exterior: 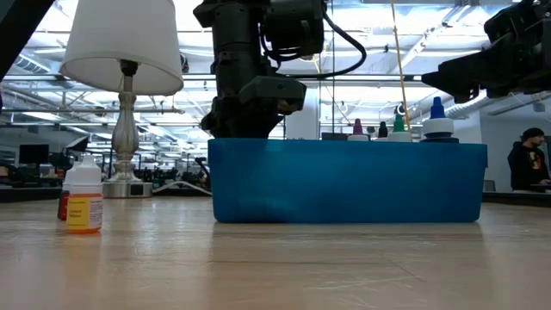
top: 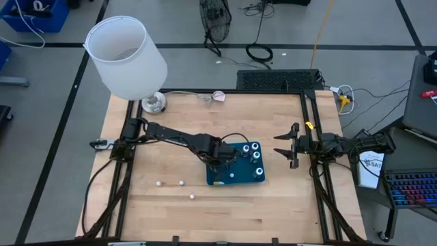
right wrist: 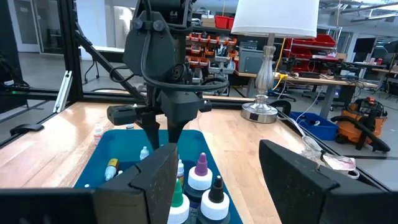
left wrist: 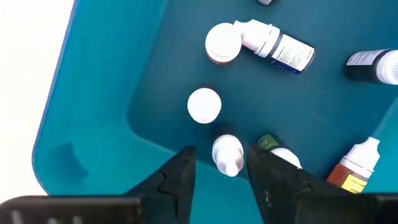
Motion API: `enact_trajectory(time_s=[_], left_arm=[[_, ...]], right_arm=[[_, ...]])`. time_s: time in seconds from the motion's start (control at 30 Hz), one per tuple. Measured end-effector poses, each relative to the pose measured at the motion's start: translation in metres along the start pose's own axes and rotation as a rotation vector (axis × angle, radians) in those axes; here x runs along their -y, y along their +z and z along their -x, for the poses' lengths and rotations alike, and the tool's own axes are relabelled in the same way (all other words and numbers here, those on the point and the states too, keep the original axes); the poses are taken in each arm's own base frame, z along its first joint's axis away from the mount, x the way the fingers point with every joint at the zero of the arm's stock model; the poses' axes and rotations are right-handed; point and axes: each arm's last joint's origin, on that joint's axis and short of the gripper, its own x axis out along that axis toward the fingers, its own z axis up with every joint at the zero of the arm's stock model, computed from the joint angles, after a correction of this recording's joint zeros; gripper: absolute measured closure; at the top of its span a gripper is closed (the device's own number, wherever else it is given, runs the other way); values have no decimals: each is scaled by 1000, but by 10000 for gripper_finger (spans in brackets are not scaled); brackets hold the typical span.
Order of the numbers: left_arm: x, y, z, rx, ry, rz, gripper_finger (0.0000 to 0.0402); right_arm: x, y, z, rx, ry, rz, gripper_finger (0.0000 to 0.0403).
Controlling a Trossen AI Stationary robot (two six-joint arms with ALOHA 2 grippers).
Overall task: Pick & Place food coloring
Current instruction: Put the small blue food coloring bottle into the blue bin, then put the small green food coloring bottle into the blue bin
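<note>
A teal-blue tray (top: 213,179) lies mid-table and holds several small food coloring bottles (top: 257,154). My left gripper (left wrist: 221,180) points down into the tray, open. A white-capped bottle (left wrist: 227,154) stands upright between its fingers, with a gap on each side. Around it are another white cap (left wrist: 204,104), a bottle on its side (left wrist: 273,45) and a green-topped one (left wrist: 268,143). My right gripper (top: 287,145) waits open and level at the table's right edge, clear of the tray. Small white-capped bottles stand on the wood near the front left.
A lamp with a white shade (top: 126,58) stands at the table's far left corner. One bottle with a yellow label (exterior: 83,200) stands on the wood outside the tray. A crumpled wrapper (top: 217,96) lies at the far edge. Bare wood spreads left of the tray.
</note>
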Motion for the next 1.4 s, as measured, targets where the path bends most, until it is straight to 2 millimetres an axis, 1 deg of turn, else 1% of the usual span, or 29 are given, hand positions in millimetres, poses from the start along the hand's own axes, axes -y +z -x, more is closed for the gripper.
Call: enact_trajectory(time_s=[0.07, 0.17, 0.27, 0.4, 0.5, 0.53, 0.63, 0.7, 0.83, 0.9, 0.97, 1.07, 1.17, 1.3, 1.4], left_arm=[[0, 0, 0, 0, 0, 0, 242], [0, 0, 0, -1, -1, -5, 231], [-2, -1, 9, 2, -16, -6, 230], [-5, -6, 39, 44, -45, 1, 234], [-3, -18, 67, 101, -40, 24, 234], [-1, -24, 78, 123, -38, 31, 232], [14, -46, 99, 180, -33, 18, 232], [30, -62, 106, 208, -41, -21, 232], [62, -96, 109, 204, -69, -72, 232], [74, -111, 108, 217, -52, -49, 232], [80, -124, 105, 222, -4, 7, 232], [79, -138, 102, 178, 68, 124, 231], [75, -145, 102, 154, 130, 203, 231], [73, -145, 101, 144, 145, 229, 231], [67, -145, 90, 86, 163, 246, 231]], right_arm=[[0, 0, 0, 0, 0, 0, 190], [0, 0, 0, 0, 0, 0, 190], [0, 0, 0, 0, 0, 0, 190], [0, 0, 0, 0, 0, 0, 191], [0, 0, 0, 1, 0, -1, 190], [0, 0, 0, 1, 0, 0, 190], [0, 0, 0, 0, 0, 0, 190], [0, 0, 0, 0, 0, 0, 190], [0, 0, 0, 0, 0, 0, 190], [0, 0, 0, 0, 0, 0, 191], [0, 0, 0, 1, 0, 0, 190], [0, 0, 0, 0, 0, 0, 190], [0, 0, 0, 0, 0, 0, 190], [0, 0, 0, 0, 0, 0, 191], [0, 0, 0, 0, 0, 0, 190]])
